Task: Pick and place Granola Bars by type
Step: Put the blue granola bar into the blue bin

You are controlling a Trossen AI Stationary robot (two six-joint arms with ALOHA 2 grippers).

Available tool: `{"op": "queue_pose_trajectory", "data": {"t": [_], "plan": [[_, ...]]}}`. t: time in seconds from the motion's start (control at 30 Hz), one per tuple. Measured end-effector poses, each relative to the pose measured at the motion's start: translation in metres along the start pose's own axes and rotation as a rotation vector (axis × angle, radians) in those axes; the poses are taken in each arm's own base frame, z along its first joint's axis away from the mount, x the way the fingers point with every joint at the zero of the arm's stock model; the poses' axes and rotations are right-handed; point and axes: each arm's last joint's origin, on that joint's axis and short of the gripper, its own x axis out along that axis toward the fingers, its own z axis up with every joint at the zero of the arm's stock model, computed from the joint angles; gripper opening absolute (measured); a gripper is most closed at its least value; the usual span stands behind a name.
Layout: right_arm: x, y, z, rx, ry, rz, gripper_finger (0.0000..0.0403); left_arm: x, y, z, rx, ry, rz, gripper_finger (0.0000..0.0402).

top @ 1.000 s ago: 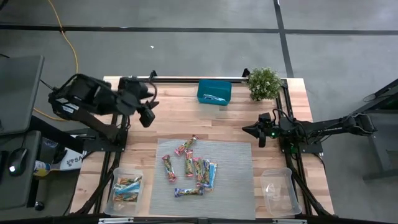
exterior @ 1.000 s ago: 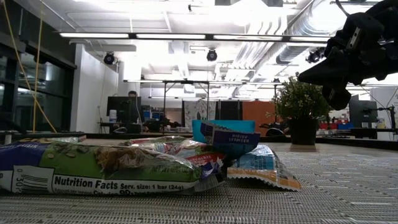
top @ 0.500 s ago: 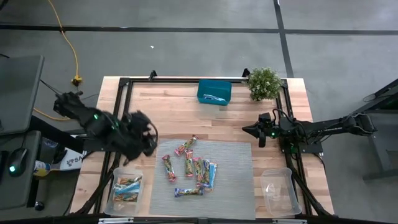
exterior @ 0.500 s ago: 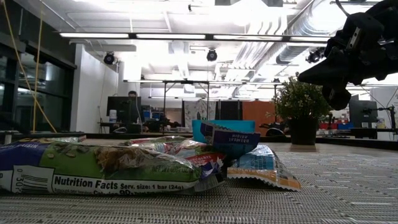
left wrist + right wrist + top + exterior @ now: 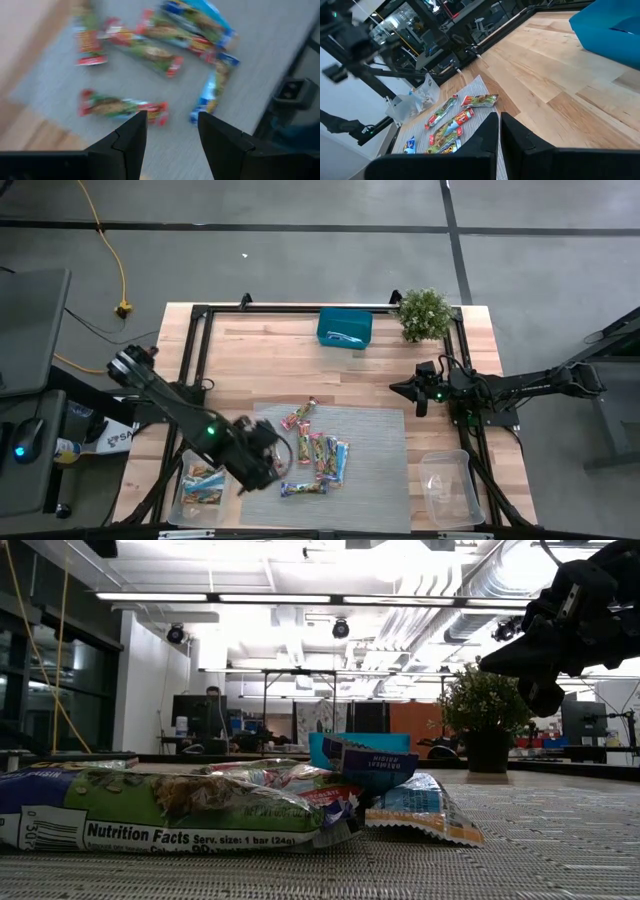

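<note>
The shiny multicoloured wrapped granola bars lie loose on the grey woven mat at lower centre of the high view, spread for single picking. Some already fill the clear plastic tub at lower left, evidently one type. The left claw hangs over the mat's left edge, fingers parted and empty, arm stretched diagonally from the left. The right claw waits closed at right of centre, above the wooden table.

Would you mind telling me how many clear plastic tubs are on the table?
2. One tub sits at the near left corner beside the grey mat, with bars already in it. The other tub sits at the near right corner and looks empty.
</note>
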Motion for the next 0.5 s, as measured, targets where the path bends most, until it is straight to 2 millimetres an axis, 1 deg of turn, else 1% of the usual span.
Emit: {"op": "queue_pose_trajectory", "data": {"t": [0.13,0.23,0.4,0.5], "plan": [[0.000,0.000,0.000,0.000,-0.002,0.001,0.0000,0.026,-0.020,-0.002,0.119,0.013,-0.061,0.0172],[0.000,0.000,0.000,0.000,0.001,0.000,0.0000,0.043,-0.030,-0.005,0.204,0.030,-0.086,0.0172],[0.000,0.000,0.000,0.000,-0.001,0.000,0.0000,0.061,-0.043,-0.008,0.314,0.029,-0.142,0.0172],[0.000,0.000,0.000,0.000,0.001,-0.001,0.0000,0.072,-0.047,-0.010,0.373,0.027,-0.143,0.0172]]}}
